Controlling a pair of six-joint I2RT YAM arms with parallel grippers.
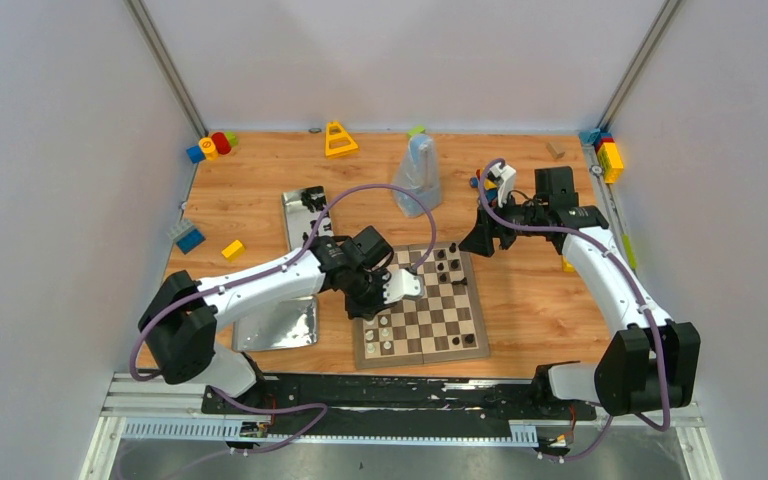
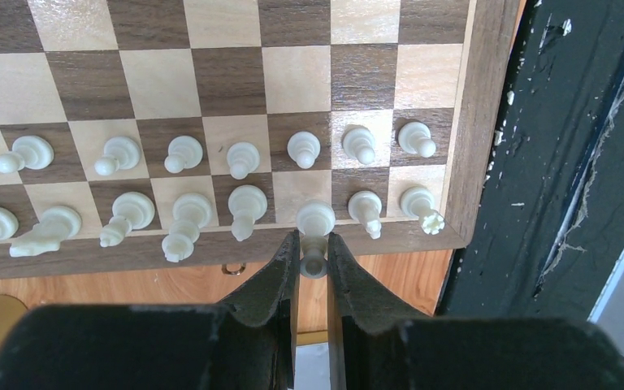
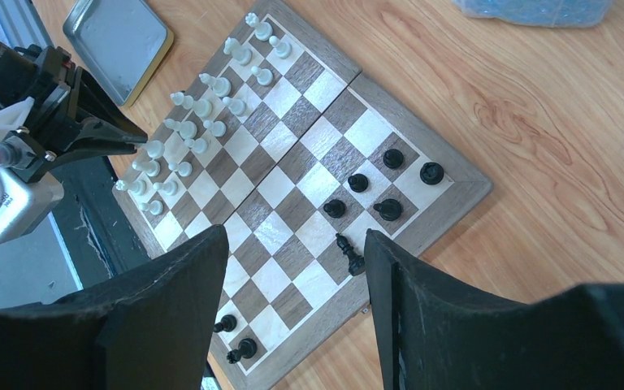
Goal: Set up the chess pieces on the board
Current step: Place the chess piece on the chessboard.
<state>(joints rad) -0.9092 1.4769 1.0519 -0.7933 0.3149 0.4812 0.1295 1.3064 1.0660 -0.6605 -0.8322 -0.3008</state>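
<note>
- Sixteen white pieces [image 2: 242,158] show in the left wrist view, in two full rows along the lower edge of the board [image 2: 487,122].
- The sixth along the lower row is the white piece [image 2: 315,216] in hand.
- At the bottom centre of that view, the left gripper [image 2: 314,244] has its jaws nearly together, pinching this piece by its thin upper part.
- The base of the piece sits over a light square of the edge row. Whether it already rests on the wood I cannot tell.
- High over the board, the right gripper [image 3: 296,234] hangs with jaws spread wide and nothing between them.
- Eight black pieces [image 3: 388,210] show in the right wrist view. Six are at centre right of the frame and two are near the board's bottom corner.
- They seem to stand four on the edge row and four on the row ahead, with gaps between.
- Dark specks in the metal tin [image 1: 295,215], up and left of the board in the top view, may be more of them. They are too small to tell.
- Step in hand, as I judge it: seating the last white piece, which fills the white side.
- Next move calls for parting the left jaws only a little, since the neighbours stand just beside them, then lifting straight up.
- After that the black side needs its gaps filled, likely work for the free right gripper.
</note>
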